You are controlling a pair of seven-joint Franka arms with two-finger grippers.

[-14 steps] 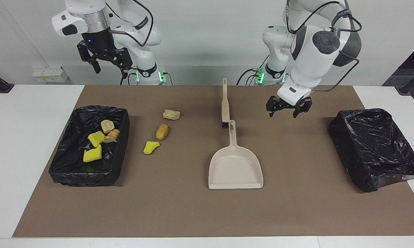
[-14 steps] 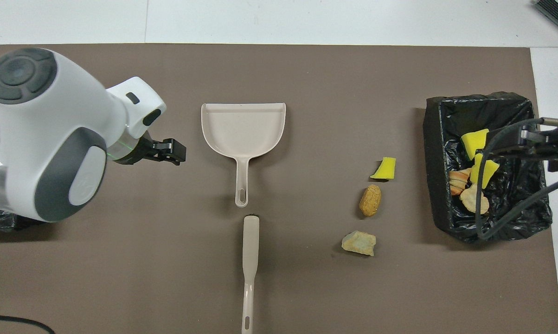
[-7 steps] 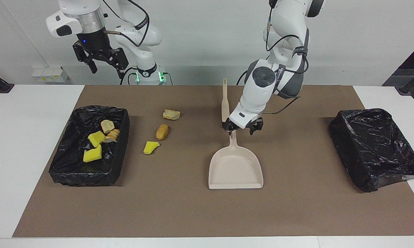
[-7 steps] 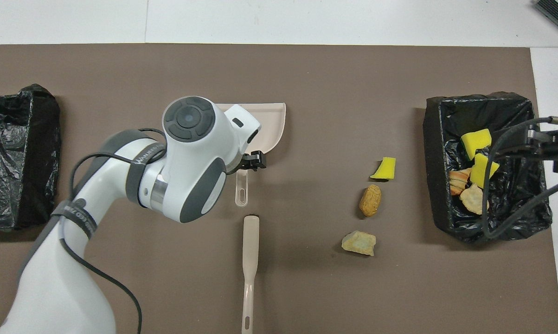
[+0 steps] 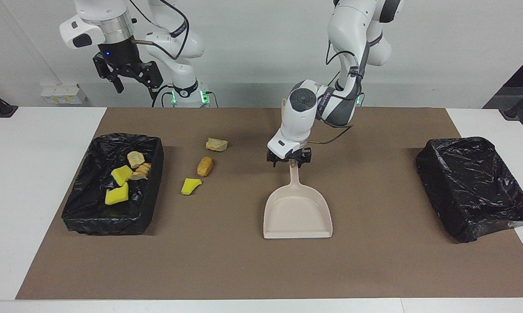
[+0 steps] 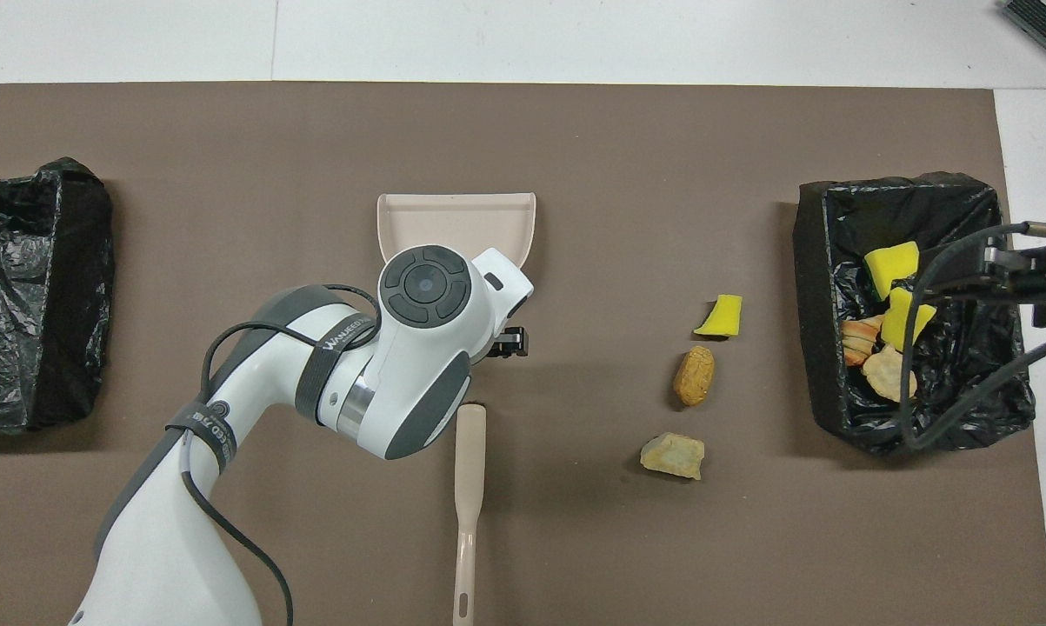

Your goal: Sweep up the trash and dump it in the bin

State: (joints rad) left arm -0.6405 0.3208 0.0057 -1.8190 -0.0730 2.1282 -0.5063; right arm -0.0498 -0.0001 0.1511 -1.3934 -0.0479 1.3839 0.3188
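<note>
Half the dustpan (image 6: 453,222) shows overhead — left hand (image 5: 289,161) straddles its handle.

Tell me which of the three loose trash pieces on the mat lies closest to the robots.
The pale tan rocky lump. The orange-brown lump lies farther from the robots, and the yellow spongy chunk lies farthest of the three.

The facing camera sits high across the counter (image 5: 9,182), looking at both robots, while the overhead camera looks steeply down from their end; both share the brown mat (image 5: 226,261) and dustpan (image 5: 298,213).
</note>
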